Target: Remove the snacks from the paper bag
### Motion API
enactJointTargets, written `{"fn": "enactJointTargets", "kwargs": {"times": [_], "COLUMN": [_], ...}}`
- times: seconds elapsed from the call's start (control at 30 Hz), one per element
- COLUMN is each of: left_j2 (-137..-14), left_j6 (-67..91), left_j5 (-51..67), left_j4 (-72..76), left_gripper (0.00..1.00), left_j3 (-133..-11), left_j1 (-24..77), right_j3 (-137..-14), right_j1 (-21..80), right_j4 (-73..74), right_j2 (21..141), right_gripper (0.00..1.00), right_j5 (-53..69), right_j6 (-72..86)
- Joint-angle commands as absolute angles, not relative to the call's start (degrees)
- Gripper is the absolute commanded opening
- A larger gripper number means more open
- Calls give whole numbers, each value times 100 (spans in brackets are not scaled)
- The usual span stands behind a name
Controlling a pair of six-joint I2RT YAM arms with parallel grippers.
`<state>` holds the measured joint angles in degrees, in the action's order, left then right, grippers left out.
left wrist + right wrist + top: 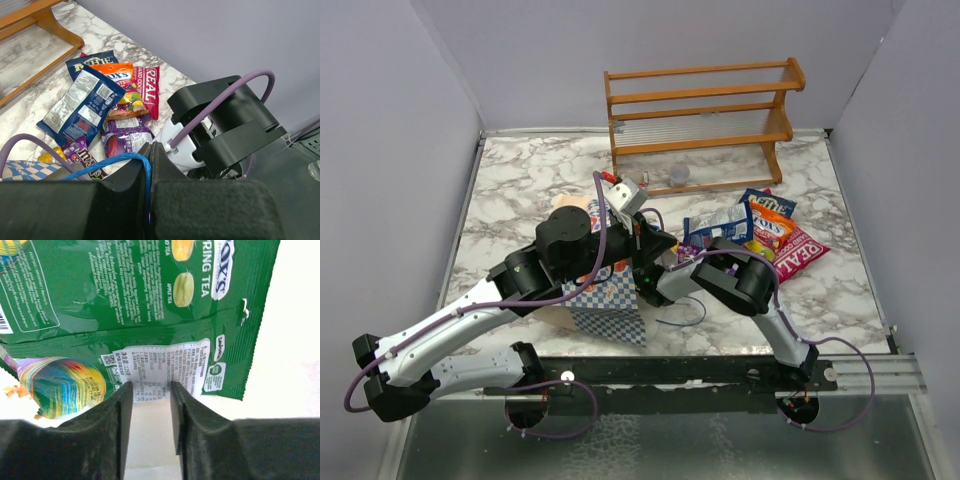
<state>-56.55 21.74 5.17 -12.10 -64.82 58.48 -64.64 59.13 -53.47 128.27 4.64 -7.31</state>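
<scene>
The paper bag (610, 320) lies on its side under both arms; its checkered band also shows in the left wrist view (20, 170). My left gripper (151, 145) is shut on the bag's blue cord handle (115, 160) and shows in the top view (655, 243). My right gripper (151, 385) is open inside the bag on its cream paper (150, 440), its fingertips either side of the white-labelled edge of a green packet (150, 285). A rainbow-coloured packet (60, 385) lies beside it. On the table lie the red (805, 250), dark blue (768, 205), silver-blue (718, 220) and orange (760, 237) packets.
The wooden rack (700, 110) stands at the back with a small clear cup (678, 177) inside it. Grey walls close the table on three sides. The right arm's elbow (745, 280) sits beside the packet pile.
</scene>
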Motion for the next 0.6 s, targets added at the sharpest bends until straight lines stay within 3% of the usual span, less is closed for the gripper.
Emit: {"fn": "enactJointTargets", "kwargs": {"times": [0.0, 0.23, 0.57], "left_j2": [-5463, -5368, -5035], "left_j6": [2161, 2138, 2124], "left_j5": [704, 539, -16], "left_j4": [-835, -944, -1349], "left_gripper": [0, 0, 0], "left_j3": [-6729, -6685, -6595], "left_j1": [5897, 5897, 5895], "right_j3": [-6509, -6301, -5345], "right_j1": [5869, 5866, 5871], "right_j4": [-5221, -5444, -5616], "right_j2": [12786, 12607, 11591], "right_gripper": [29, 2, 1], "right_j5": [799, 748, 445], "right_j6": [-579, -601, -804]}}
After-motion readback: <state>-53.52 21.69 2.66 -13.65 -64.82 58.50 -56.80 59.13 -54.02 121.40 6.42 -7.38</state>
